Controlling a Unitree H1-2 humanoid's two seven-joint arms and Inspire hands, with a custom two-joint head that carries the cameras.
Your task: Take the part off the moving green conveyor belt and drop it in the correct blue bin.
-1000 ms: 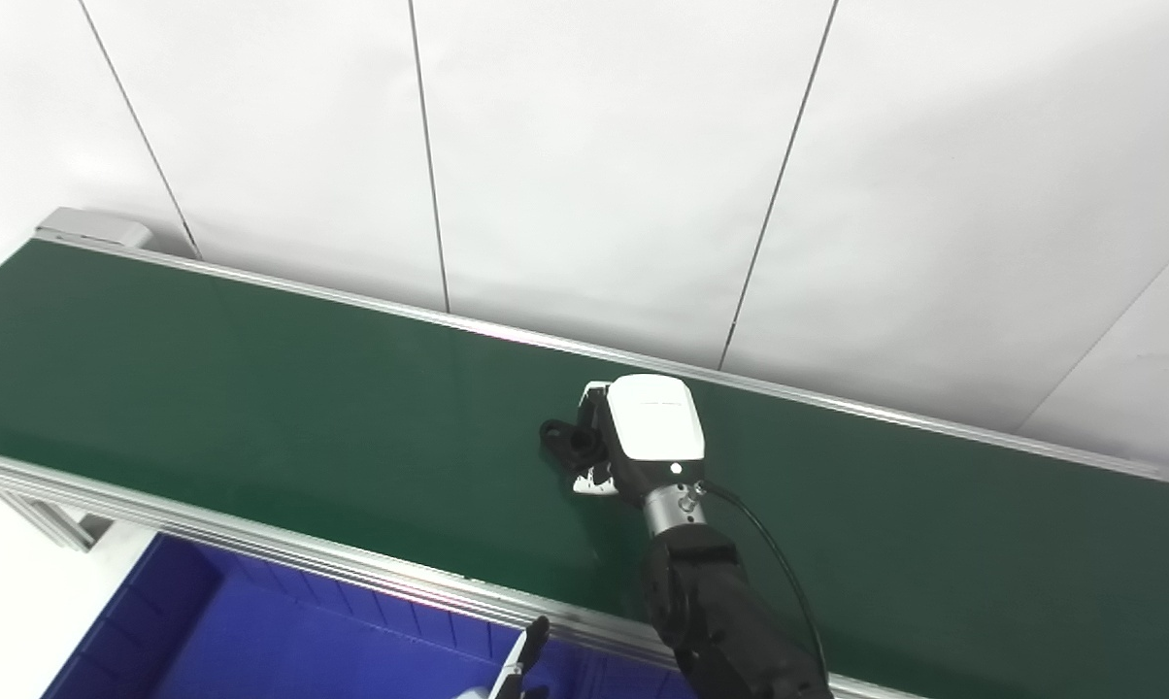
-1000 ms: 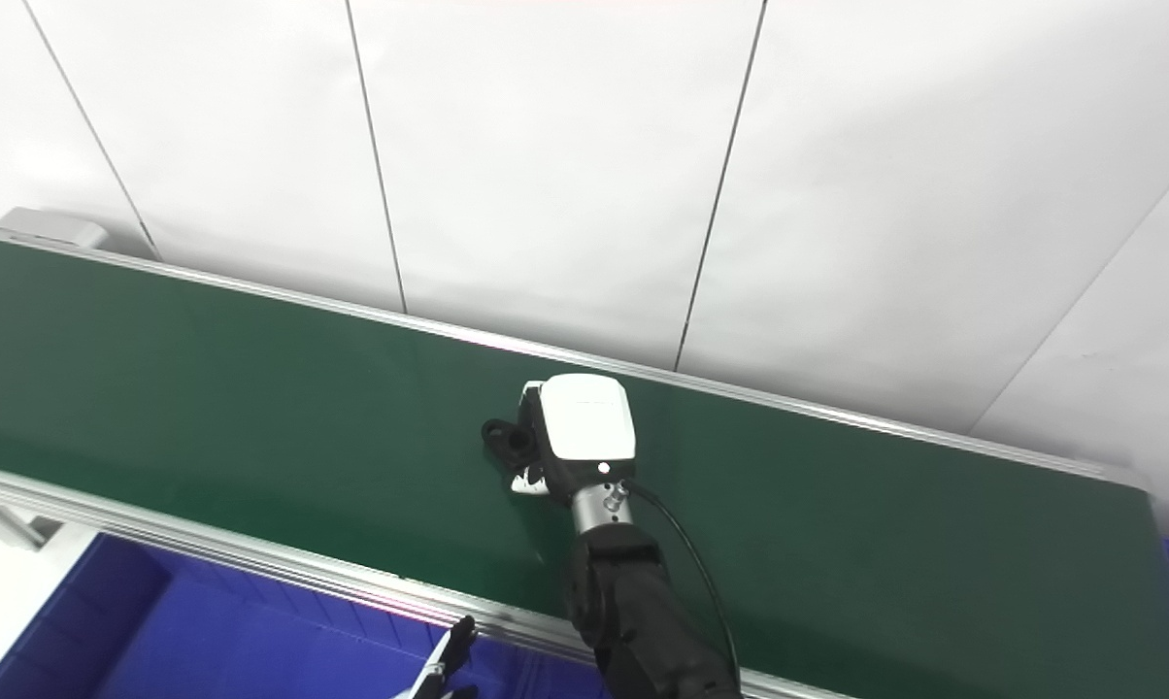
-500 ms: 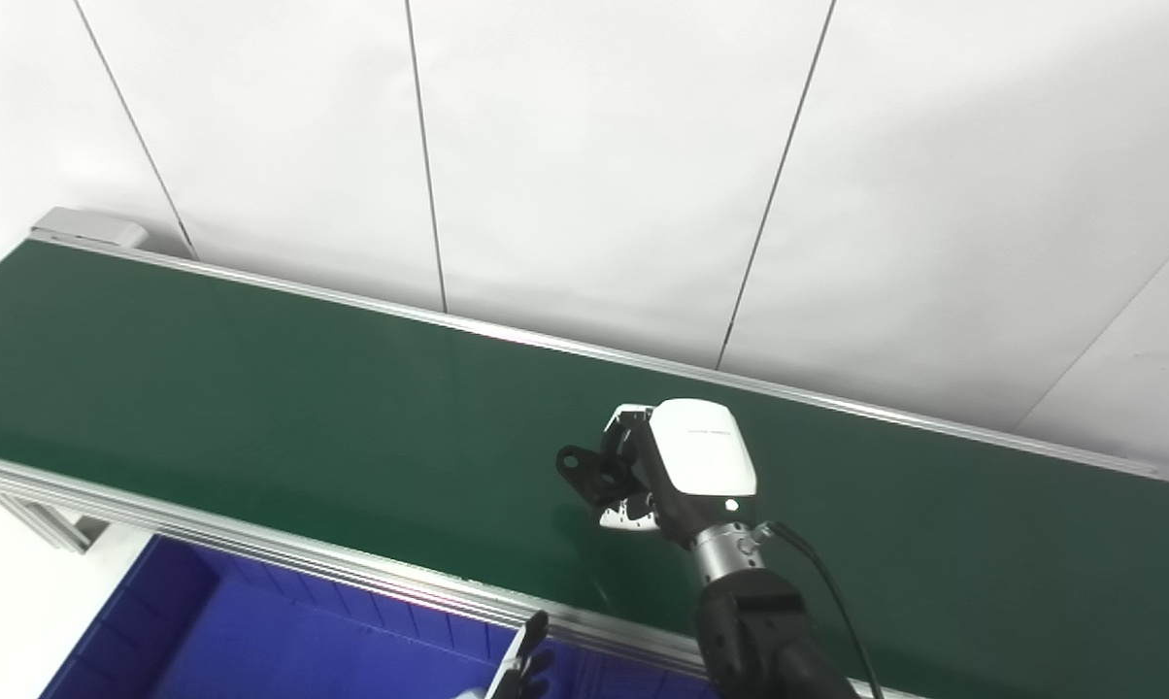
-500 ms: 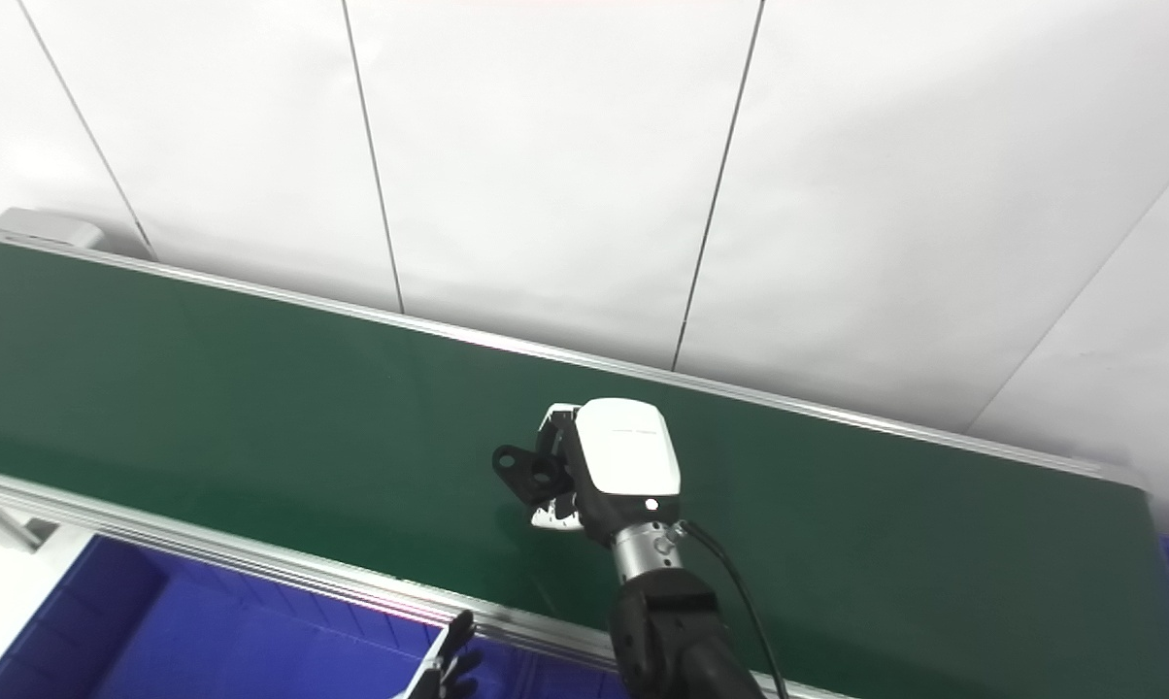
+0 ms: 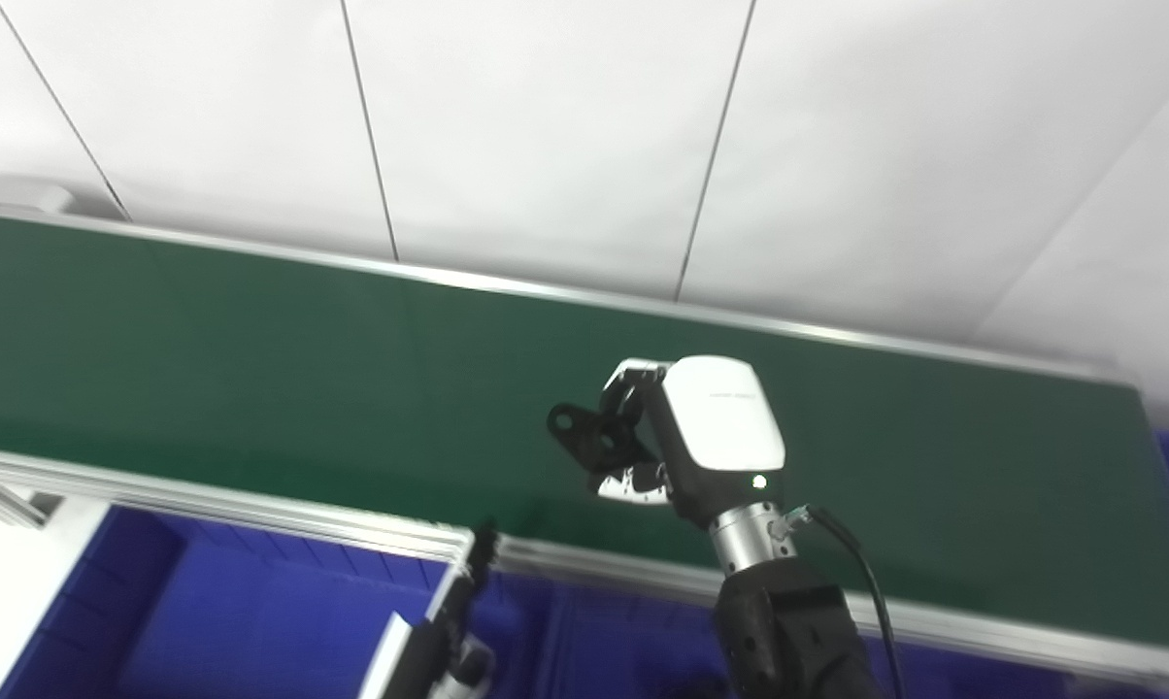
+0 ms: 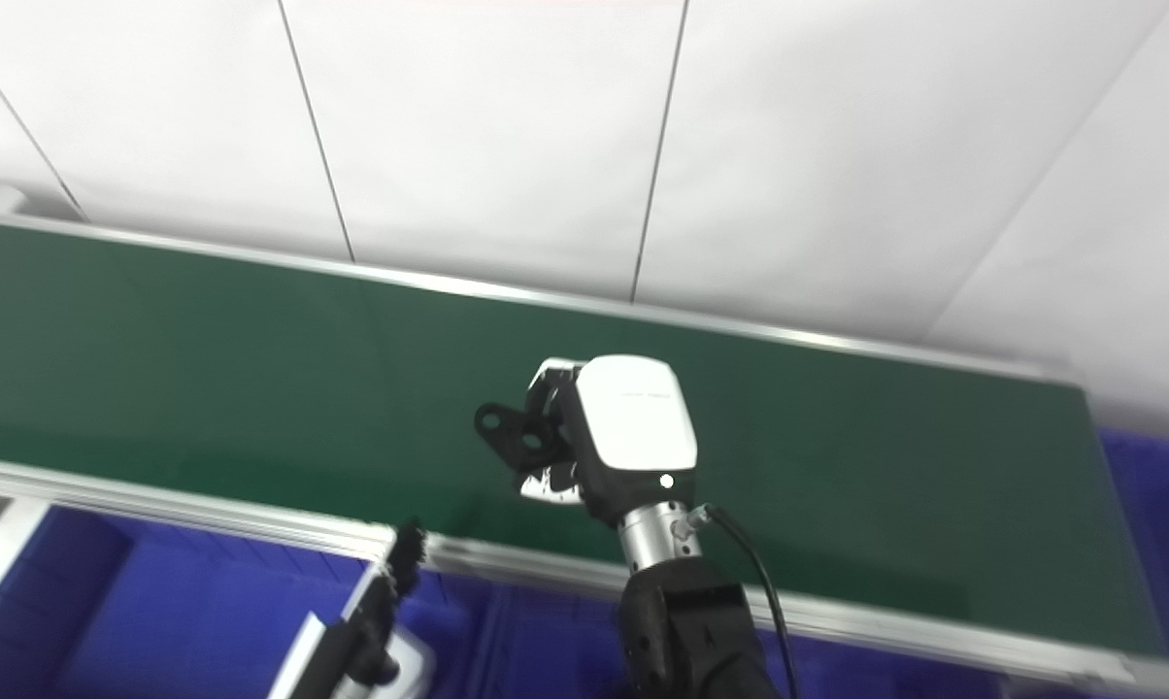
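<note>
Part (image 5: 584,442), black and lug-shaped, sits clamped in my right hand (image 5: 701,437) fingers above the green conveyor belt (image 5: 206,369). Pickup looks done; I must carry it to a blue bin (image 5: 206,621). Left hand (image 6: 371,621) is low, grip unclear.

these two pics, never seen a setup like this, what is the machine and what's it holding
Both pictures come from two cameras side by side on a humanoid robot's head, so they show one scene from slightly different spots. The long green strip is a conveyor belt running along a white wall. The robot's right hand, white-backed on a black arm, is closed on a small black part over the belt. Its left hand waits low over a blue bin; whether it is open is unclear.
</note>
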